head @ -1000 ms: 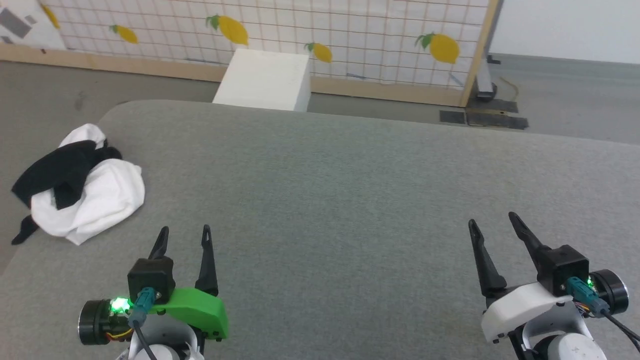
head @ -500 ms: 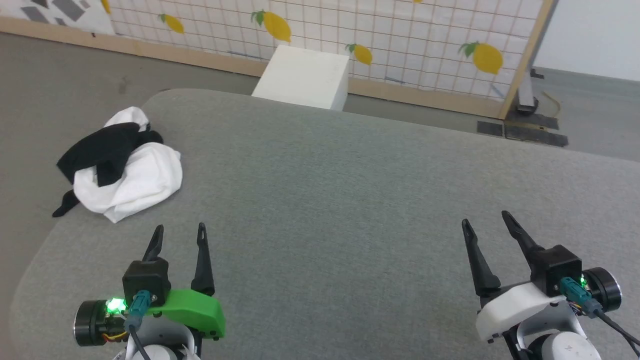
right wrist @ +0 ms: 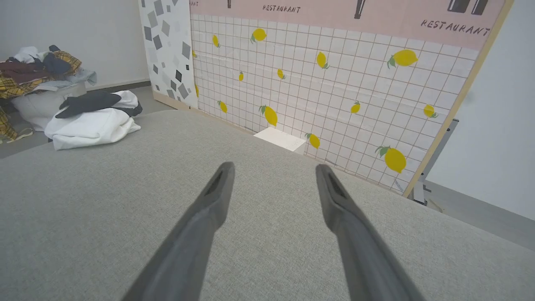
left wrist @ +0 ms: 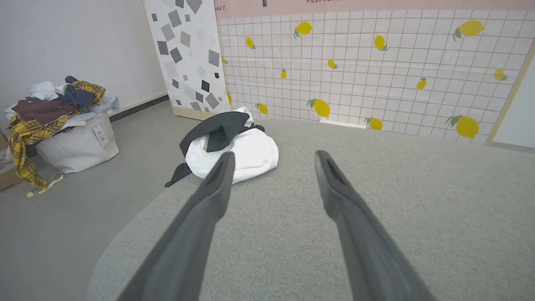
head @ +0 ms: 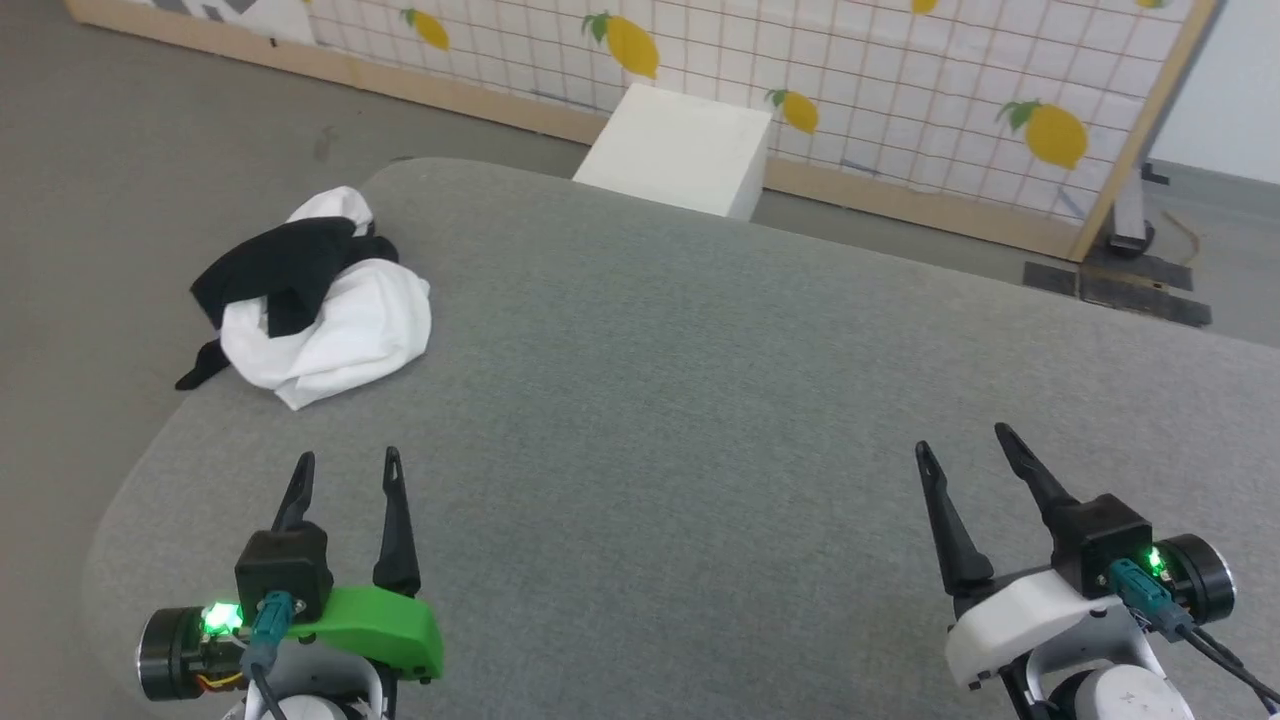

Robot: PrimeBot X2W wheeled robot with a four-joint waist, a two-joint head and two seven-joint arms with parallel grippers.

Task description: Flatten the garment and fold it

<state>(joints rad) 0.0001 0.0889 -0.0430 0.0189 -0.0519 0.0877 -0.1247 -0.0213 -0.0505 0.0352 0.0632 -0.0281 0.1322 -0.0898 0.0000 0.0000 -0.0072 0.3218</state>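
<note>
**Crumpled garment at the desk's far left corner, both grippers spread wide**

In the left wrist view, a pale bag [left wrist: 77, 144] heaped with mixed clothes stands on the grey floor [left wrist: 62, 234] at the far left, by the wall.

To its right, the garment [head: 320, 310] lies bunched in a loose heap on the grey fabric-covered desk [head: 650, 400], near its far left rounded corner. The white body is rumpled underneath, black cloth is draped over the top, and one black end hangs past the desk's edge. The left wrist view shows the same heap [left wrist: 246, 152] just beyond that arm's fingertips.

The left gripper [head: 348, 456] is near the front edge, well short of the garment. Its two dark fingers stand wide apart over bare desk cloth.

Behind the desk's far edge, a white box [head: 680, 150] stands on the floor in front of a grid-patterned panel [head: 900, 90] printed with lemons.

At the right, the right gripper [head: 960, 438] also has its fingers spread wide over bare desk, well apart from the garment [right wrist: 90, 123], which its wrist view shows at the far left.
</note>
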